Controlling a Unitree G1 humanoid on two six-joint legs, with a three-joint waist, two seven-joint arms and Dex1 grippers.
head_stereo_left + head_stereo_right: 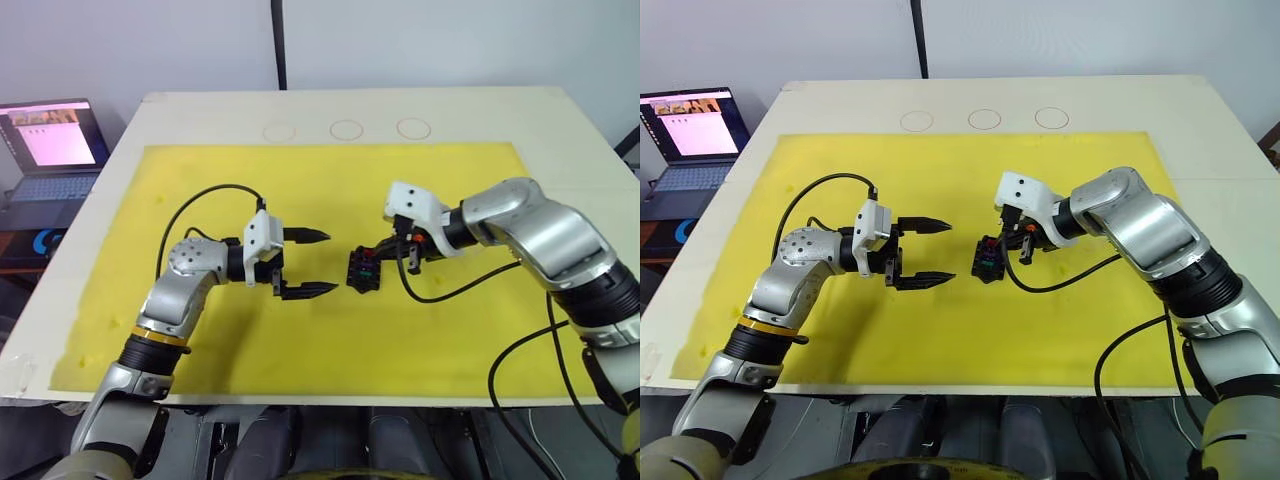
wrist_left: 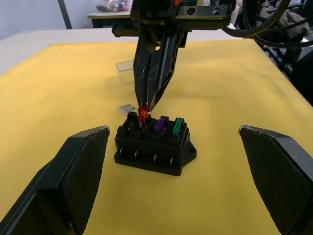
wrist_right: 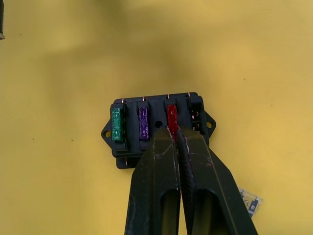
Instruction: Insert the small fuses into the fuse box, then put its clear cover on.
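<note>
Your right tool is pinched shut on the red fuse, holding it in the third slot of the fuse box. Green fuse and purple fuse already sit in the first two slots; the fourth slot looks empty. The box sits on the yellow mat between the two arms, near mid-surface.

Your left tool hangs wide open just beside the box, carrying nothing.

The last greyish fuse lies on the mat just behind the box. The clear cover is further back, well apart from the box.

Handling, as I judge it: the fuses are tiny, light, stiff plastic with thin blades. Grip them by the coloured body, not the blades, and press straight down; tilt will likely jam or bend them. The box is light and may slide under the push, so consider bracing it with the left tool. The cover is thin, slick and hard to see, so take it by its long side walls.
</note>
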